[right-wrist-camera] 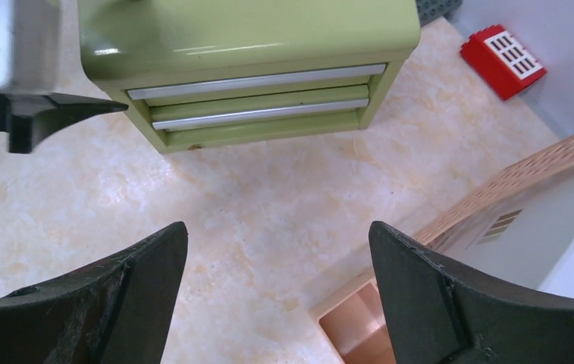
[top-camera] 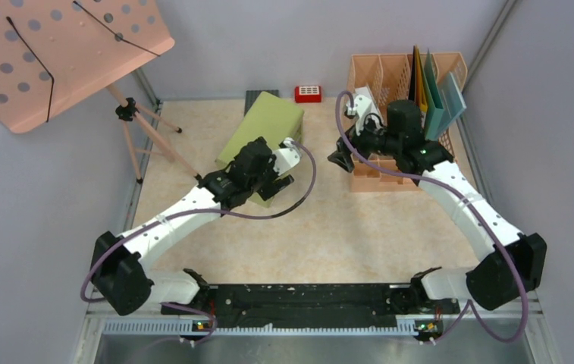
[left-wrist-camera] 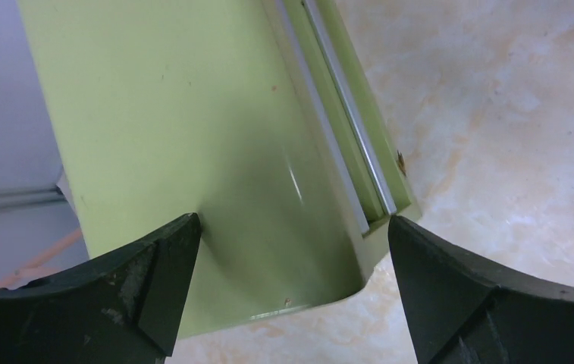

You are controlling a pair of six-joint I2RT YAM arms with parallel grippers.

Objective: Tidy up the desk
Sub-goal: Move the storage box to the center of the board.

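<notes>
The desk (top-camera: 306,227) is a beige marble-patterned top. A green drawer cabinet (top-camera: 265,125) stands on it at an angle, left of the middle, its two silver-handled drawers (right-wrist-camera: 257,95) shut. My left gripper (top-camera: 277,184) is open at the cabinet's near end. In the left wrist view its jaws straddle the cabinet's lower corner (left-wrist-camera: 268,250), with gaps on both sides. My right gripper (top-camera: 342,161) is open and holds nothing. It hangs over bare desk (right-wrist-camera: 268,227) beside the peach file organizer (top-camera: 378,76).
The organizer at the back right holds upright folders (top-camera: 435,98). A small red block (top-camera: 308,93) lies at the back wall, next to a dark flat thing (top-camera: 257,97) behind the cabinet. A peach perforated board (top-camera: 56,45) on a tripod (top-camera: 136,121) overhangs the left side.
</notes>
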